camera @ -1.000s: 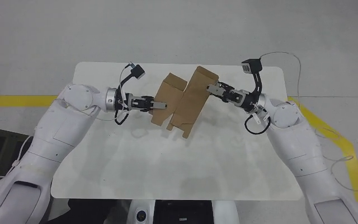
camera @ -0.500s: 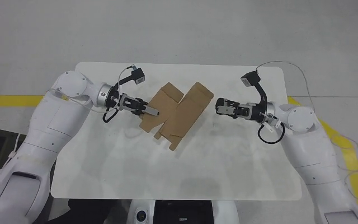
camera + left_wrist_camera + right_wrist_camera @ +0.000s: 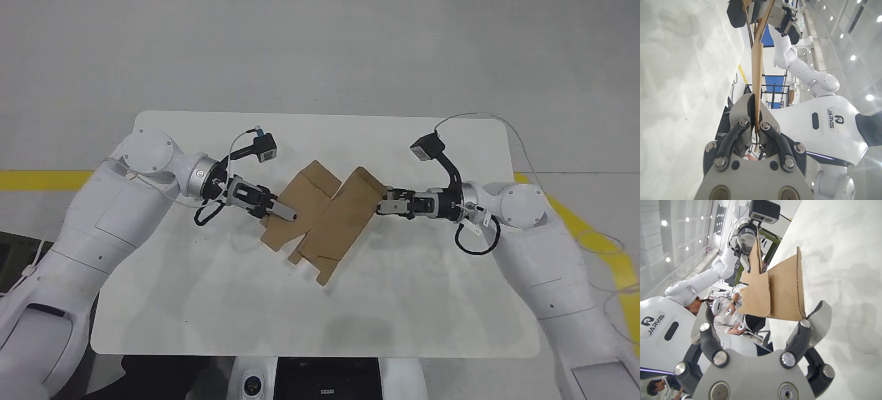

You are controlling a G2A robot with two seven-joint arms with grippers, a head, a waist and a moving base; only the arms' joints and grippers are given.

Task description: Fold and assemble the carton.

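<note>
Currently | carton (image 3: 335, 220) brown, creased | left end effector (image 3: 289, 214) pinching it | right end effector (image 3: 381, 207) spread

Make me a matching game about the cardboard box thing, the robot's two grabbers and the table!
Things:
1. carton
2. left gripper
3. right gripper
4. table

Descriptions:
A. white, below the arms
B. open, at the carton's edge
C. brown cardboard, partly unfolded
D. shut on the carton

Pairs: 1-C, 2-D, 3-B, 4-A
</note>
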